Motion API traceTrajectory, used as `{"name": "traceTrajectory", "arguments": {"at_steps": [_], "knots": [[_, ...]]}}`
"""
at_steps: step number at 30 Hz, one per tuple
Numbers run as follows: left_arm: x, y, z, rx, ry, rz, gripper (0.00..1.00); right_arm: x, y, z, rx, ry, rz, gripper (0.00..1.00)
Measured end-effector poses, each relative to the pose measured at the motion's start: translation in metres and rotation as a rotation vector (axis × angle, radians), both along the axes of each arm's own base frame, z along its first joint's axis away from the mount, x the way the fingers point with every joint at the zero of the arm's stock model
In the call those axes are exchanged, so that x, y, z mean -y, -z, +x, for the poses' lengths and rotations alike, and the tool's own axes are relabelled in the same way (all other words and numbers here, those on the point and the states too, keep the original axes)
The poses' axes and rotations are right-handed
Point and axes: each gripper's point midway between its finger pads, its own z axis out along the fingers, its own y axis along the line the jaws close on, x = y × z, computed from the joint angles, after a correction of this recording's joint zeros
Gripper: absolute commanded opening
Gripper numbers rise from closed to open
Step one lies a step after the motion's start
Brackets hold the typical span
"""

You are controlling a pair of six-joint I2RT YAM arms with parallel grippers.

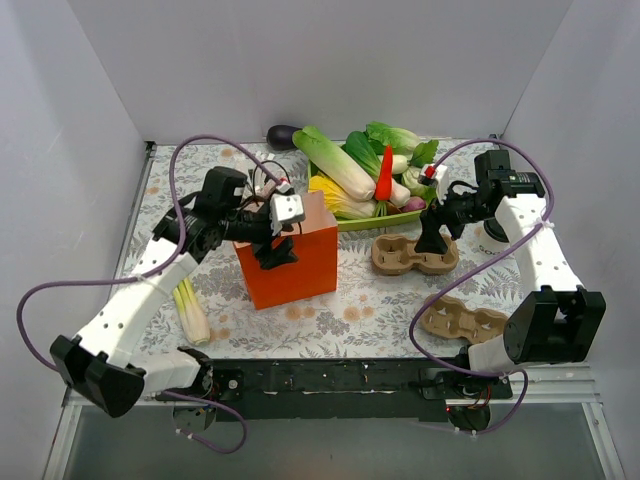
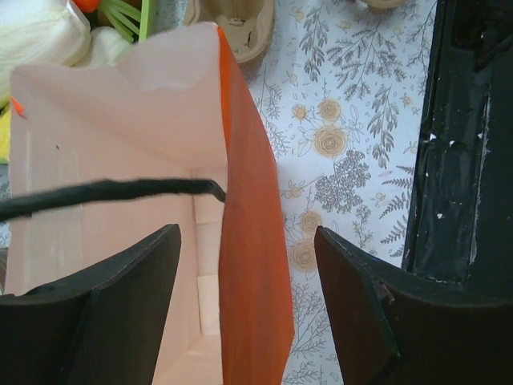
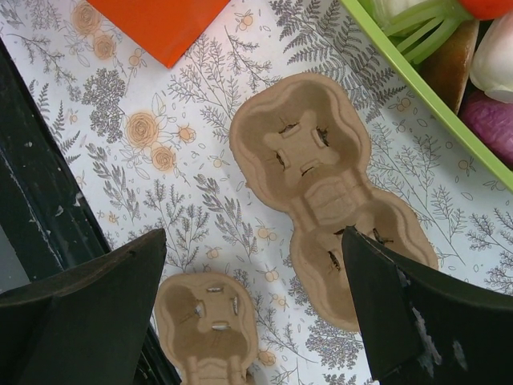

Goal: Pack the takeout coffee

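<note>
The takeout coffee cup is at the right, partly hidden behind my right arm. An orange paper bag (image 1: 290,262) stands open in the middle of the table. My left gripper (image 1: 275,250) hovers over it, open, and in the left wrist view its jaws (image 2: 247,233) straddle the bag's orange side wall (image 2: 252,265), one finger over the pale inside. The bag's black handle (image 2: 120,190) crosses the opening. My right gripper (image 1: 433,240) is open and empty above a brown two-well pulp tray (image 1: 413,254), which also shows in the right wrist view (image 3: 321,184) between and beyond the gripper's jaws (image 3: 252,233).
A second pulp tray (image 1: 462,322) lies near the front right, also in the right wrist view (image 3: 210,321). A green tray (image 1: 370,222) of toy vegetables sits at the back. A celery stalk (image 1: 192,310) lies left of the bag. A dark eggplant (image 1: 283,134) is at the back wall.
</note>
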Motion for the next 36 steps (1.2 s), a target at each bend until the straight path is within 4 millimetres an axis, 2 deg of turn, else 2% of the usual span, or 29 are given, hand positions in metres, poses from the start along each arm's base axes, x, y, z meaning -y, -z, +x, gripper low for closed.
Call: {"name": "traceTrajectory", "arguments": {"at_steps": [5, 8, 18, 21, 26, 29, 33, 36], "knots": [[-0.022, 0.013, -0.025, 0.078, 0.003, 0.017, 0.68, 0.000, 0.001, 0.000, -0.005, -0.002, 0.003, 0.98], [-0.028, 0.012, -0.034, 0.139, 0.021, 0.009, 0.67, -0.001, 0.002, 0.001, -0.009, -0.002, 0.006, 0.98], [-0.017, -0.019, -0.042, 0.292, 0.122, -0.100, 0.69, -0.001, 0.004, 0.001, -0.021, 0.002, 0.006, 0.98], [-0.018, -0.023, -0.048, 0.330, 0.157, -0.103, 0.69, -0.001, 0.004, 0.001, -0.024, 0.005, 0.007, 0.98], [-0.026, -0.016, -0.059, 0.353, 0.194, -0.066, 0.69, -0.002, 0.003, 0.000, -0.027, 0.004, 0.011, 0.98], [-0.036, -0.004, -0.068, 0.389, 0.206, -0.037, 0.70, -0.008, 0.001, -0.001, -0.026, -0.013, 0.023, 0.98], [-0.046, 0.010, -0.079, 0.450, 0.225, -0.015, 0.70, -0.024, -0.011, -0.003, 0.004, -0.065, 0.040, 0.98], [-0.046, 0.008, -0.079, 0.487, 0.241, -0.012, 0.70, -0.038, -0.026, -0.001, 0.047, -0.111, 0.056, 0.98]]}}
